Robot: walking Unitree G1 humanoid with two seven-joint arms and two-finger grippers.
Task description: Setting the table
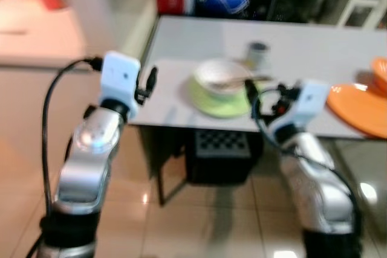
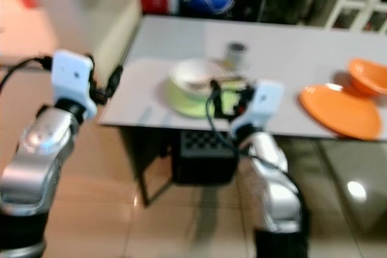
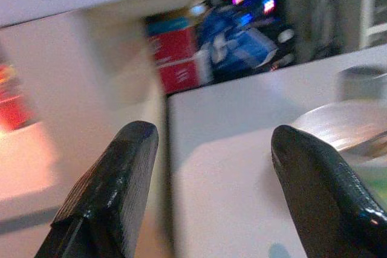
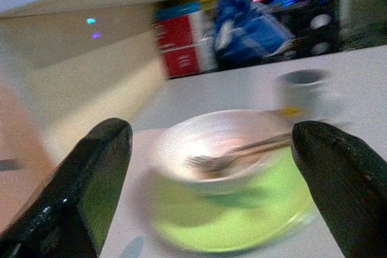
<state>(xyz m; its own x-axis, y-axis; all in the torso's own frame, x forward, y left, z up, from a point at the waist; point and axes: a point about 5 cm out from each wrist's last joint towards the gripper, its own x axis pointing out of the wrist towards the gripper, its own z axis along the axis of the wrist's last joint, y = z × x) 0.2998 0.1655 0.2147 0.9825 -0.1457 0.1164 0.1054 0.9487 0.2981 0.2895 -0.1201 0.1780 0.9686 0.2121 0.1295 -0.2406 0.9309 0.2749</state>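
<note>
1. A pale grey table (image 1: 181,46) stands ahead of the robot on a glossy tan tiled floor (image 1: 199,222); the head views are blurred.
2. Near the table's front edge sits a light green plate (image 1: 221,102), and a white bowl (image 4: 217,146) rests on top of it.
3. A metal spoon (image 4: 242,151) lies inside the bowl, its handle resting over the rim.
4. Just behind the green plate stands a small grey cup (image 1: 258,52).
5. Well to the right of the green plate lies an orange plate (image 2: 338,110), with an orange bowl (image 2: 369,75) at its far side.
6. The left gripper (image 3: 211,197) hovers at the table's left front corner, well left of the green plate; its black fingers (image 3: 112,197) are spread wide and hold nothing.
7. The right gripper (image 4: 211,191) hangs just in front of the green plate, its fingers (image 4: 338,179) also spread wide apart and empty.
8. Under the table, below the green plate, sits a dark crate (image 1: 219,155).
9. Beyond the table are red boxes (image 4: 181,43) and blue packages (image 4: 248,28).
</note>
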